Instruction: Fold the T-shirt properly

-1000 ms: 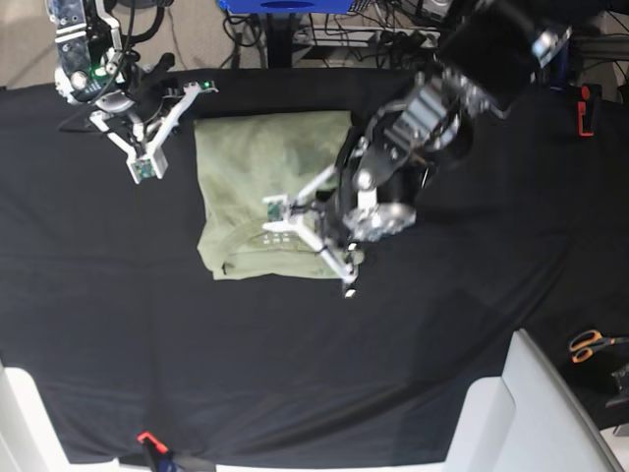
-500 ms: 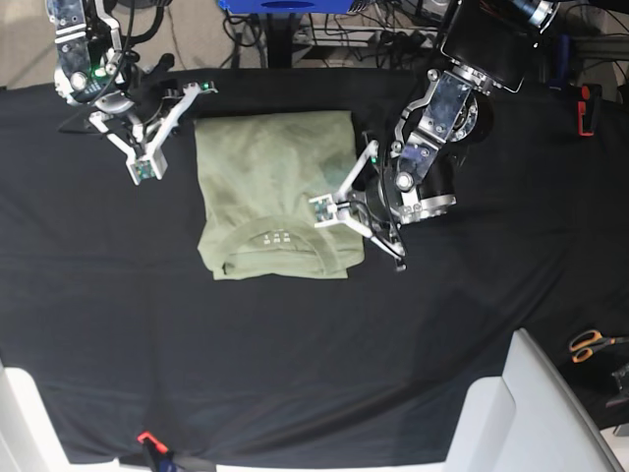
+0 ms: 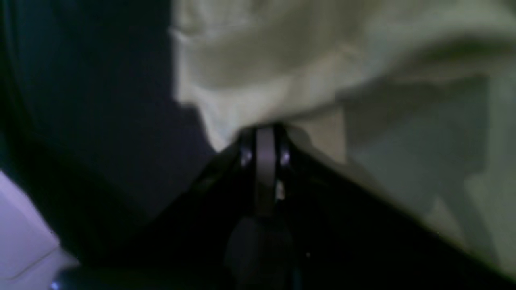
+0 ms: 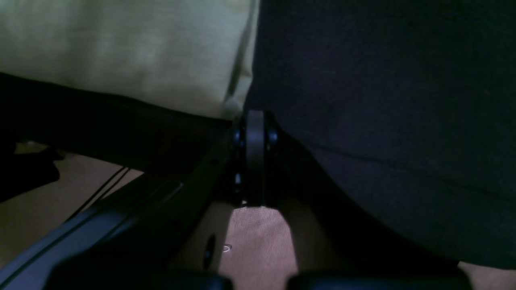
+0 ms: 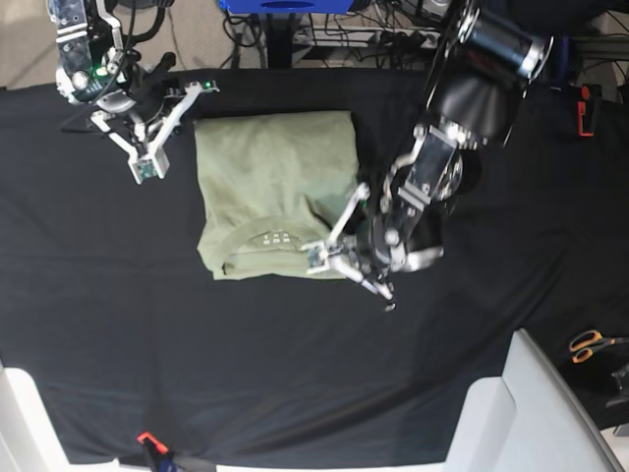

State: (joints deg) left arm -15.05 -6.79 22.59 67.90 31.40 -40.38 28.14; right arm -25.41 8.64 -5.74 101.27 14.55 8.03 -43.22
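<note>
The pale sage-green T-shirt [image 5: 265, 177] lies folded into a rectangle on the black tablecloth [image 5: 295, 374], collar and white neck print toward the front. My left gripper [image 5: 351, 274] is at the shirt's front right corner, jaws closed, low over the cloth. In the left wrist view the shirt's edge [image 3: 322, 60] reaches up to the gripper's closed fingertips. My right gripper [image 5: 175, 128] is closed and empty just left of the shirt's back left corner. The right wrist view shows that corner [image 4: 121, 48].
Orange-handled scissors [image 5: 590, 344] lie at the right edge. A white angled panel [image 5: 531, 413] stands at the front right. A red object [image 5: 585, 108] sits at the back right. An orange clamp [image 5: 147, 440] grips the front edge.
My left gripper moved from above the shirt's front middle out to its right edge, then forward to the front right corner. The shirt's right edge is slightly ruffled. The right arm has not moved.
</note>
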